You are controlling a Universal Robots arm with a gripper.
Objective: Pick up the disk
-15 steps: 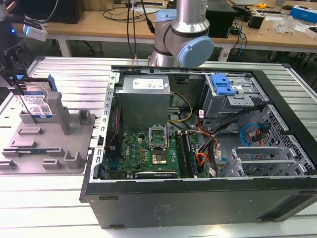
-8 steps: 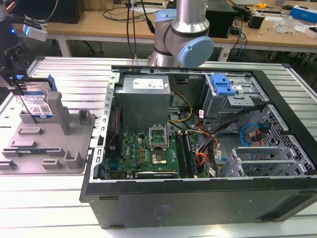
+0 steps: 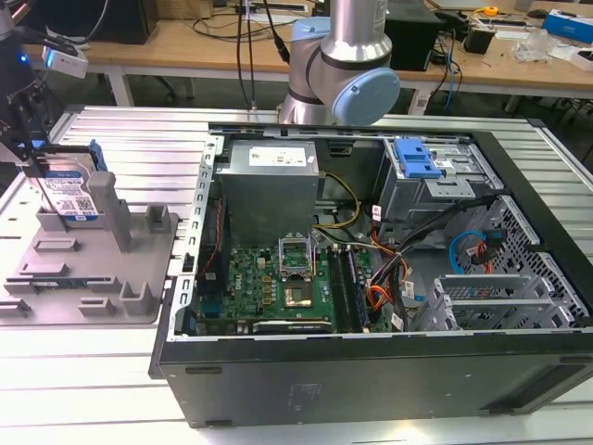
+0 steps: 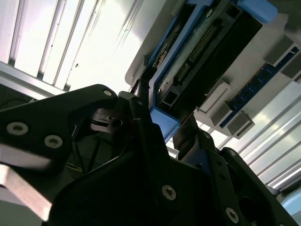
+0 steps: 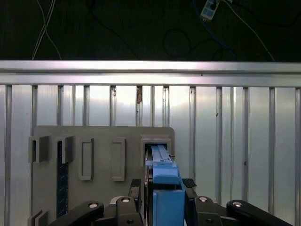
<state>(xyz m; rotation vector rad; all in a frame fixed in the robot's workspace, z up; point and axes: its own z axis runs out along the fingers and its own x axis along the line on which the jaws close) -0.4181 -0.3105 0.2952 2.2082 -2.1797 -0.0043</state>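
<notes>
1. The pick-up looks only begun: the pincer (image 5: 162,184) is down over the disk (image 5: 162,162), which stands on edge in its slot in the grey fixture (image 5: 101,136), not yet lifted clear as far as I can judge.
2. The disk runs straight through the pincer's gap; whether the pincer is clamped on it or merely astride it, I cannot tell.
3. The fixture lies under the pincer on the ribbed worktop (image 3: 139,139); the open computer case (image 3: 371,371) is right beside it.
4. The disk is flat and silver, with a white-and-blue label and blue side rails.
</notes>
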